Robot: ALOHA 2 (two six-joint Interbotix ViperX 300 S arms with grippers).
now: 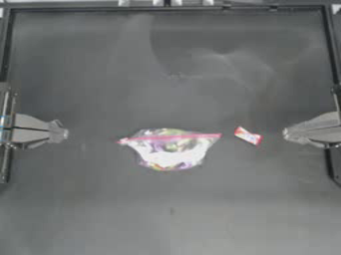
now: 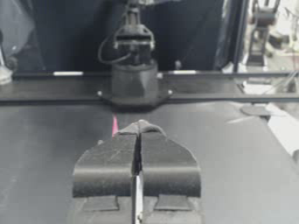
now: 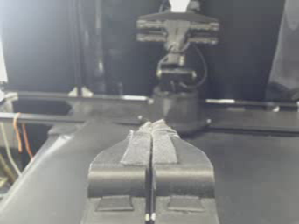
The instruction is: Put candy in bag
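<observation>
Mid-table: bag (sweets inside) | candy beside it | left gripper, right gripper: closed, empty

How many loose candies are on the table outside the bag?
1. The candy lies just right of the bag, apart from it, between the bag and the right tool. None seem hidden.
</observation>
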